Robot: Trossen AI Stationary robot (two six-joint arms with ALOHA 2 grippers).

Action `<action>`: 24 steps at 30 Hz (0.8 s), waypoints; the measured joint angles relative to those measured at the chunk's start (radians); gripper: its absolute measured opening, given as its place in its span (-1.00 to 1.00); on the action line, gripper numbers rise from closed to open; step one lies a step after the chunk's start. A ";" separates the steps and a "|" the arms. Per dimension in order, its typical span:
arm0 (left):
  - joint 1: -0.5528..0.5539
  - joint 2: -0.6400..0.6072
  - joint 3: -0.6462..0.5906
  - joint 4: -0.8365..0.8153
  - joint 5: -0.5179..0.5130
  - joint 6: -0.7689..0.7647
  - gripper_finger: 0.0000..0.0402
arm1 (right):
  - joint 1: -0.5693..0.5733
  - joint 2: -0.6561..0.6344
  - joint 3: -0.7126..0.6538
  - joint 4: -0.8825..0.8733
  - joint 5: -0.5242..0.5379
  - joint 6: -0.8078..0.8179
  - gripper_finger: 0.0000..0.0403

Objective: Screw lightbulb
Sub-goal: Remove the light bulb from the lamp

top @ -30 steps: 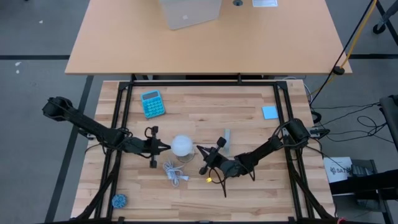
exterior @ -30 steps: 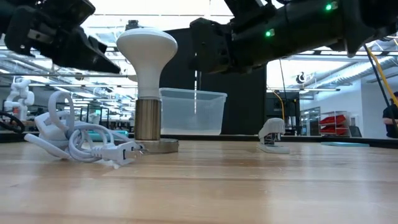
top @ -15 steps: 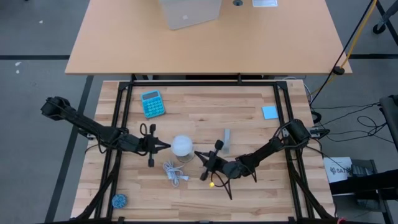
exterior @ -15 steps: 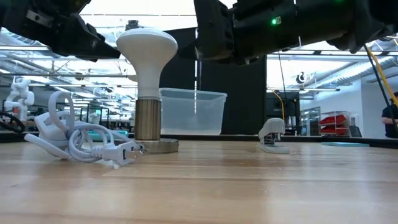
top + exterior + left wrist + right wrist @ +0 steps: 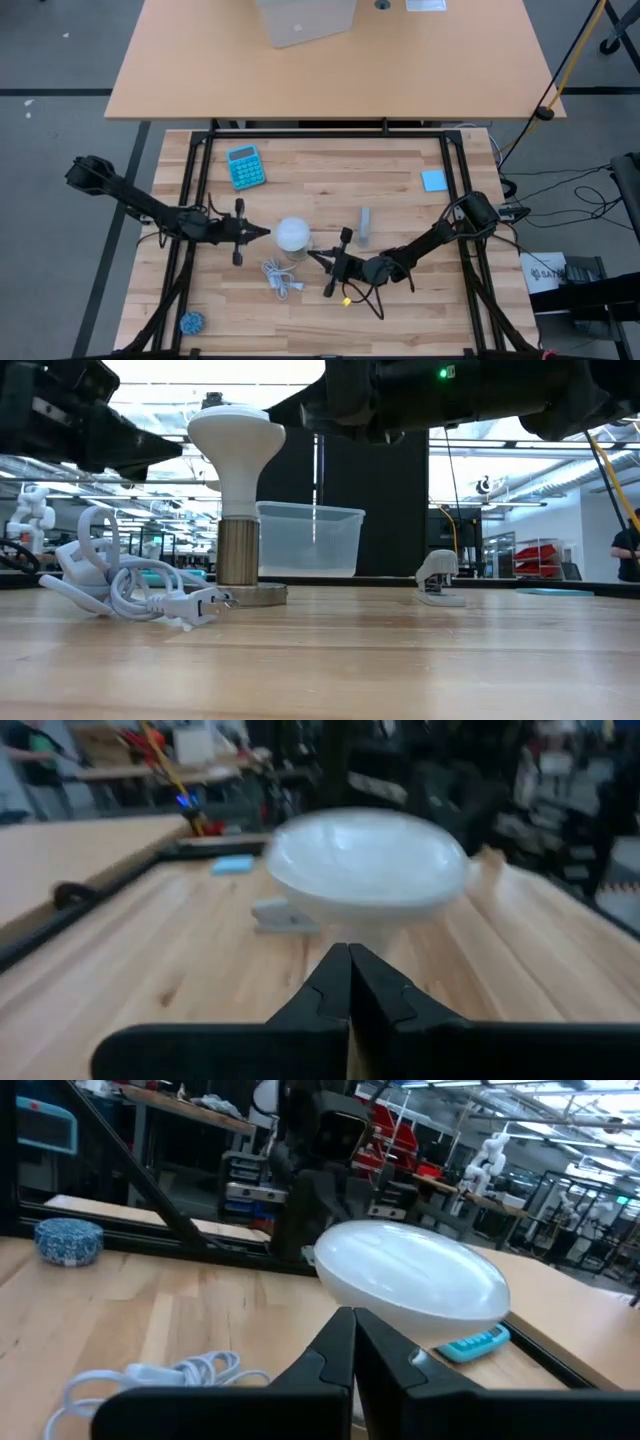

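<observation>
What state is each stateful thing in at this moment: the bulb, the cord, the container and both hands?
lightbulb: upright, base seated in the socket, not gripped.
socket disc: flat on the table, under the bulb.
white cord: loosely coiled beside the socket, plug lying free.
left hand: shut, empty, tips just beside the dome.
right hand: shut, empty, just beside the dome's other side.
clear bin: open-topped, looks empty.

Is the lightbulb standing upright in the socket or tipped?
Upright: in the low view the lightbulb stands dome up, its neck vertical in the socket.
</observation>
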 joint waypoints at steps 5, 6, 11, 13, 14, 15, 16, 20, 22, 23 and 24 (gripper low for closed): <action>0.037 0.000 -0.014 0.114 -0.008 0.002 -1.00 | -0.013 0.000 0.024 0.006 -0.016 -0.035 -1.00; 0.042 0.000 -0.011 0.116 -0.009 0.001 -1.00 | -0.018 0.000 0.031 0.005 -0.015 -0.042 -1.00; 0.048 0.000 0.003 0.112 0.023 -0.008 -1.00 | -0.042 0.000 0.070 -0.054 -0.014 -0.046 -1.00; 0.048 0.000 0.007 0.112 0.031 -0.019 -1.00 | -0.044 -0.002 0.074 -0.075 -0.015 -0.046 -1.00; 0.048 0.000 0.009 0.112 0.033 -0.021 -1.00 | -0.045 -0.002 0.074 -0.082 -0.015 -0.045 -1.00; 0.048 0.000 0.009 0.112 0.033 -0.021 -1.00 | -0.045 -0.002 0.074 -0.088 -0.015 -0.045 -1.00; 0.048 0.000 0.009 0.112 0.033 -0.022 -1.00 | -0.045 -0.002 0.074 -0.093 -0.015 -0.045 -1.00; 0.048 0.003 0.009 0.111 0.045 -0.027 -1.00 | -0.047 -0.001 0.073 -0.109 -0.008 -0.031 -1.00; 0.048 0.003 0.009 0.111 0.057 -0.029 -1.00 | -0.047 -0.001 0.073 -0.110 -0.006 -0.024 -1.00; 0.048 0.003 0.009 0.111 0.059 -0.030 -1.00 | -0.047 -0.001 0.073 -0.112 -0.006 -0.023 -1.00; 0.048 0.003 0.009 0.111 0.060 -0.032 -1.00 | -0.047 -0.001 0.073 -0.113 -0.006 -0.023 -1.00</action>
